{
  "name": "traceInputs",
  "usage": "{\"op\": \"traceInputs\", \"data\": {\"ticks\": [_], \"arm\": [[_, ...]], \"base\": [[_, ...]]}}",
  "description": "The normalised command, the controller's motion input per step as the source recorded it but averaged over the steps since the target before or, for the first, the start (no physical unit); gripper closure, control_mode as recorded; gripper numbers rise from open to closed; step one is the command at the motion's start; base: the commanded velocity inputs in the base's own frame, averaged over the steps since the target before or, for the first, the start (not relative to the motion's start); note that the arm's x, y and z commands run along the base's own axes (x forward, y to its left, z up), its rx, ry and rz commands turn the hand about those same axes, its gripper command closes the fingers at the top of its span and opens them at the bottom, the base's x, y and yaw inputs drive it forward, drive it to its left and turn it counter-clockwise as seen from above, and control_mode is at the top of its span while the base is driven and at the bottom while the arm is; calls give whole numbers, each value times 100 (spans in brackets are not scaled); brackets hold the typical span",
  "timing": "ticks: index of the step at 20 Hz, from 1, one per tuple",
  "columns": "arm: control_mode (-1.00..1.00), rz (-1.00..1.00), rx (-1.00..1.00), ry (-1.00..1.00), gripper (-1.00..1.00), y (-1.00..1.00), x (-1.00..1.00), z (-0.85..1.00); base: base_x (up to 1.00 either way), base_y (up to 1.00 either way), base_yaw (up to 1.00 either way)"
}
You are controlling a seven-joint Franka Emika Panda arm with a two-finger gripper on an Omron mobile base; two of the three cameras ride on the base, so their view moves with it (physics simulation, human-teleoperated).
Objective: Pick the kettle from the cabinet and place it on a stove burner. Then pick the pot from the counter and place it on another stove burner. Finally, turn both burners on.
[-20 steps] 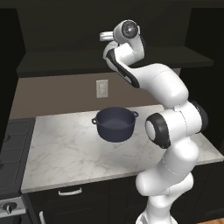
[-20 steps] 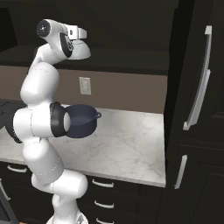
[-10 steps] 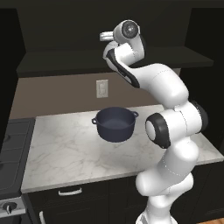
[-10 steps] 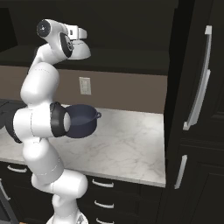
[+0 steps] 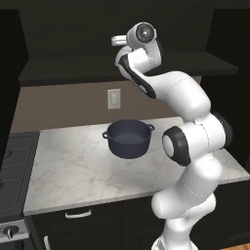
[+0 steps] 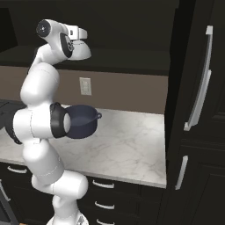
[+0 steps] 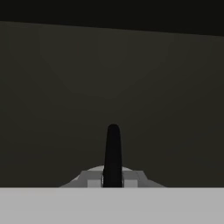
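1. Nothing has shifted since the earlier frames; our arm holds the same raised pose.
2. Nearest, in the hand view, we see our gripper (image 7: 113, 153) with its jaws closed on the kettle's black handle, facing a dark surface.
3. Below, the pot (image 5: 128, 138) sits on the counter (image 5: 73, 171), well apart from the gripper.
4. Rightward stands the cabinet (image 6: 197, 88), door shut.

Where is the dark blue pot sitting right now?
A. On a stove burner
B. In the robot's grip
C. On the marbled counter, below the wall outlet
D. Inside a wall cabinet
C: the pot stands on the counter, just below the wall outlet, with the arm raised well above it.
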Motion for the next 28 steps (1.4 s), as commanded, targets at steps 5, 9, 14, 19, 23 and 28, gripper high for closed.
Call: {"op": "traceInputs", "data": {"ticks": [5,9,14,19,23,28], "arm": [[-100,0,0,0,100,0,-20,0],[-100,0,0,-2,100,0,-40,0],[-100,0,0,-2,100,0,-45,0],[-100,0,0,-4,100,0,-47,0],[-100,0,0,-5,100,0,-50,1],[-100,0,0,-6,100,0,-48,2]], "base": [[0,0,0],[0,0,0],[0,0,0],[0,0,0],[0,0,0],[0,0,0]]}}
